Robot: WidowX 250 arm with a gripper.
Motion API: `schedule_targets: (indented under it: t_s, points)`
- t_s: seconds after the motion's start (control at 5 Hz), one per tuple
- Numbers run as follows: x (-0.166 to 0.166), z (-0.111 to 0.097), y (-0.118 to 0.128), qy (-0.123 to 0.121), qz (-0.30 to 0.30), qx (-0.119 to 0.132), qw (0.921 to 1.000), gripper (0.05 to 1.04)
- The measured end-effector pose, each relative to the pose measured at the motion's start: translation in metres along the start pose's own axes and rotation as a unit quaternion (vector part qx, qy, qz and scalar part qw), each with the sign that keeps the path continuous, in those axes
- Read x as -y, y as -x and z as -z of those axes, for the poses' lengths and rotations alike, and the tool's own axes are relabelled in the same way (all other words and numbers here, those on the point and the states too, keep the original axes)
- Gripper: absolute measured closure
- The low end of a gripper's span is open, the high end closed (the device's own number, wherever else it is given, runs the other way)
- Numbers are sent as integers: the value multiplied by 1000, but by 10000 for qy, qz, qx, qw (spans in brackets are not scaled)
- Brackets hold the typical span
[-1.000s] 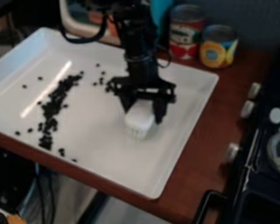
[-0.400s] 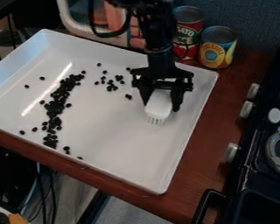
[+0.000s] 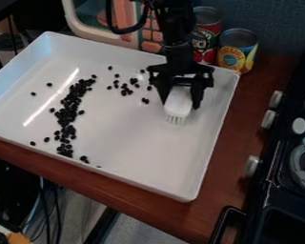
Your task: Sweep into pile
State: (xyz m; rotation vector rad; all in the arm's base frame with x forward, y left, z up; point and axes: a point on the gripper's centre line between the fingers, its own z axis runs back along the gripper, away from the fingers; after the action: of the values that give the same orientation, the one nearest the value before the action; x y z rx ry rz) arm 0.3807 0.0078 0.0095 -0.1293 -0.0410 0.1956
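The wooden counter (image 3: 222,155) supports a white tray (image 3: 148,152), the work area for this operation. The gripper (image 3: 180,100) is located over the tray's right half, toward the far side, its fingers closed on a white brush (image 3: 178,104) with one finger at either side. The bristles point down and toward the near side; whether they contact the tray cannot be determined. On the left half, most of the dark beans form a long band (image 3: 67,112) running from far to near. A smaller group (image 3: 126,89) lies between this band and the brush. Single beans, such as the stray bean (image 3: 33,94) left of the band, are scattered around both. Progress is judged partial: the bulk is collected, but as a strip rather than a compact pile. Outstanding work: sweep the smaller group leftward, recover the strays and draw the band's ends inward.
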Motion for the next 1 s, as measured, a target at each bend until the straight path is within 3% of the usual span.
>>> schedule_targets:
  t_s: [1.0]
  points:
    - [-69,-13,-18,195,-717,146,9971,322]
